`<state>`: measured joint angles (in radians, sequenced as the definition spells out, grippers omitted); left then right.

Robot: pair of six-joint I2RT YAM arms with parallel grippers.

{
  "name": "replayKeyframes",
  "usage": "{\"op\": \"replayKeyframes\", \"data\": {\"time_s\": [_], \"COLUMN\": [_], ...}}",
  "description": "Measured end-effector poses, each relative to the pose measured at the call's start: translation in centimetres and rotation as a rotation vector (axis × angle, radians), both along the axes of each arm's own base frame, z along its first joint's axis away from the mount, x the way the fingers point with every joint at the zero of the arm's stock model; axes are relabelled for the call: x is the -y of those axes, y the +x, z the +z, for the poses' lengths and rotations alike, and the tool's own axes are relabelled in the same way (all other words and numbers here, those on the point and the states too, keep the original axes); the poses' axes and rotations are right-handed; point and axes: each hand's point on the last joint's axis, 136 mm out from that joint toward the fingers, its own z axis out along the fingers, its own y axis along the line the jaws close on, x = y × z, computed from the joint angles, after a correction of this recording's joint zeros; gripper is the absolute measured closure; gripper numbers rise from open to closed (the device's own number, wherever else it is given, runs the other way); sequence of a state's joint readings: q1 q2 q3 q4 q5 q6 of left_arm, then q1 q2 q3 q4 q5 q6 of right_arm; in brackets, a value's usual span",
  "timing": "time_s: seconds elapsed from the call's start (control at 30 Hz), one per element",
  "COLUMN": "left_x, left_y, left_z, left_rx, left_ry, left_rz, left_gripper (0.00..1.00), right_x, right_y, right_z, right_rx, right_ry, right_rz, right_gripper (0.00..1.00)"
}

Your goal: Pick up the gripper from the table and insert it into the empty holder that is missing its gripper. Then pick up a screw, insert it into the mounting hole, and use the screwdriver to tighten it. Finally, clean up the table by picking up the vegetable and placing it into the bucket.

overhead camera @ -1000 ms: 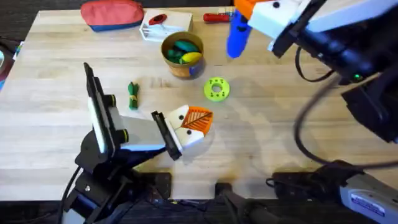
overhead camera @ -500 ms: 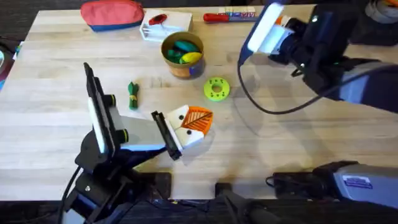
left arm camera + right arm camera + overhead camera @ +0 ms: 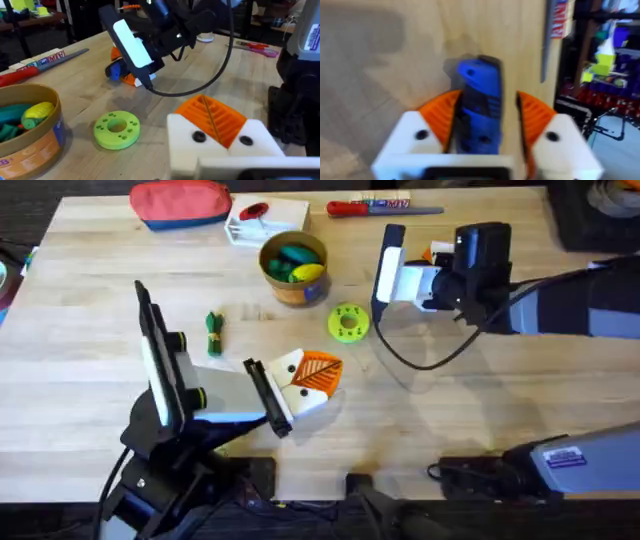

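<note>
Overhead, my right gripper [image 3: 432, 265] sits low over the worktop [image 3: 480, 410]; the vegetable [image 3: 213, 333] lies loose, well apart from the bucket [image 3: 293, 268]. Left wrist: my left gripper [image 3: 220, 131] looks pressed together. Right wrist: orange pads [image 3: 441, 119] stand open around the screwdriver [image 3: 479, 107] to let it go, I judge.

Overhead downward; wrist views close, low.

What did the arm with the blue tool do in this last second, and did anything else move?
The right claw, now open around the blue screwdriver, swung down from the table's far edge and turned to lie low over the wood. The left claw, bucket, green vegetable and lime disc stayed put.
</note>
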<state>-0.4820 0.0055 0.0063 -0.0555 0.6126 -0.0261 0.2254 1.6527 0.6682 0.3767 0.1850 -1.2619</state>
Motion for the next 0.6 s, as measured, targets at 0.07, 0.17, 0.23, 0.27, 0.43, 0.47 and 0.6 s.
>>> {"op": "replayKeyframes", "data": {"time_s": [0.07, 0.17, 0.23, 0.27, 0.43, 0.47, 0.6], "left_x": [0.0, 0.0, 0.0, 0.0, 0.0, 0.0, -0.1], "left_y": [0.0, 0.0, 0.0, 0.0, 0.0, 0.0, 0.1], "left_z": [0.0, 0.0, 0.0, 0.0, 0.0, 0.0, 0.0], "left_rx": [0.0, 0.0, 0.003, 0.001, 0.001, 0.001, 0.002], "left_ry": [0.0, 0.0, 0.001, 0.0, 0.0, 0.0, 0.0], "left_rz": [0.0, 0.0, 0.001, 0.002, 0.002, 0.003, 0.008], "left_gripper": [0.994, 0.979, 0.82, 0.685, 0.029, 0.018, 0.015], "right_x": [-0.5, -0.9, -1.3, -1.6, -2.9, -3.2, -4.2], "right_y": [0.4, 0.4, 0.3, 0.2, -0.6, -0.8, -1.6], "right_z": [0.8, 1.4, 1.3, 1.3, 1.5, 1.5, 2.6], "right_rx": [0.016, 0.014, 0.008, 0.006, -0.007, -0.013, -0.012], "right_ry": [-0.001, 0.0, 0.015, 0.031, 0.166, 0.196, 0.333], "right_rz": [0.009, 0.014, 0.002, -0.015, -0.117, -0.134, -0.211], "right_gripper": [0.171, 0.014, 0.01, 0.01, 0.01, 0.01, 0.01]}}
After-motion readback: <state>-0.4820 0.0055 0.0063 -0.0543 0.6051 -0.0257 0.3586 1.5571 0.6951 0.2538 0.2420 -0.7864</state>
